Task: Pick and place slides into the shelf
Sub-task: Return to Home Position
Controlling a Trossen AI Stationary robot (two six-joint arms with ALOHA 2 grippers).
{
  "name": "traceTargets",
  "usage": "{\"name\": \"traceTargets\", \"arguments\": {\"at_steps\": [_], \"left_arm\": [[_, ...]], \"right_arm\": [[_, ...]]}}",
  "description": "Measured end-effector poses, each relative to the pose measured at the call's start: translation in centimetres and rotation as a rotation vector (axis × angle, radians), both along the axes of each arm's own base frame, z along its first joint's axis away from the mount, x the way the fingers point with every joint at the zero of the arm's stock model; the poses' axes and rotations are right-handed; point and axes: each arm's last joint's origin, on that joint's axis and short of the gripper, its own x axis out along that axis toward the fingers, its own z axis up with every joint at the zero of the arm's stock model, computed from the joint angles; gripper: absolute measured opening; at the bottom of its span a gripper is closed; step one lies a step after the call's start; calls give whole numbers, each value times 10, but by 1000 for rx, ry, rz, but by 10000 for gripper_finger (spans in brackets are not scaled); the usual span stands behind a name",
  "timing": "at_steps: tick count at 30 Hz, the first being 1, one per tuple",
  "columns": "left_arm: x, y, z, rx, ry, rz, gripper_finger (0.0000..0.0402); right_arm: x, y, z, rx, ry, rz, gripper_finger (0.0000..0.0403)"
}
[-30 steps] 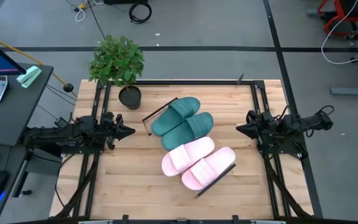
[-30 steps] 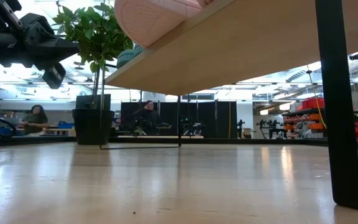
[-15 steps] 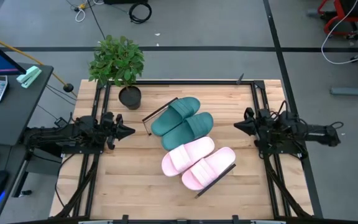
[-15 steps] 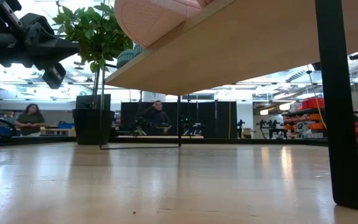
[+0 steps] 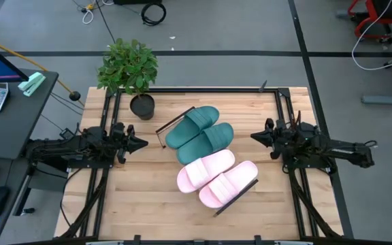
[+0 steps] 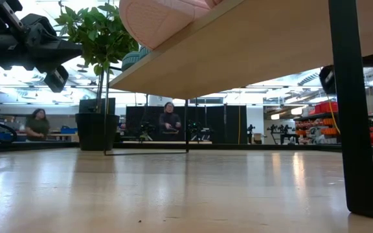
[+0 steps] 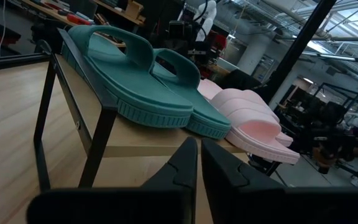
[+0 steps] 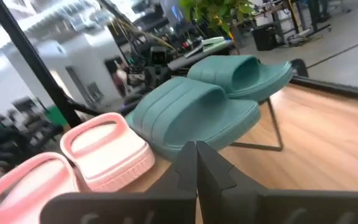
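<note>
Pink and teal slides (image 5: 208, 163) lie between left claw (image 5: 144, 143) and right claw (image 5: 253, 136).

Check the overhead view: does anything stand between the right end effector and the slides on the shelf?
Nothing visible does. The right end effector hangs off to the side of the shelf, and only bare tabletop lies between it and the teal slides and pink slides.
</note>
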Motion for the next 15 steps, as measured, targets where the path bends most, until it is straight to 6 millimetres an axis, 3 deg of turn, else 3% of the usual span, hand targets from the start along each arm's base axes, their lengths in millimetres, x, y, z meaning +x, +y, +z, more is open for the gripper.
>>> {"name": "traceTargets", "arguments": {"at_steps": [2, 6, 15], "left_arm": [[0, 0, 0, 0, 0, 0, 23], [0, 0, 0, 0, -1, -1, 21], [0, 0, 0, 0, -1, -1, 35]], "right_arm": [[3, 0, -8, 37, -40, 10, 0], [3, 1, -3, 4, -80, 29, 0], [6, 8, -14, -157, 15, 141, 0]]}}
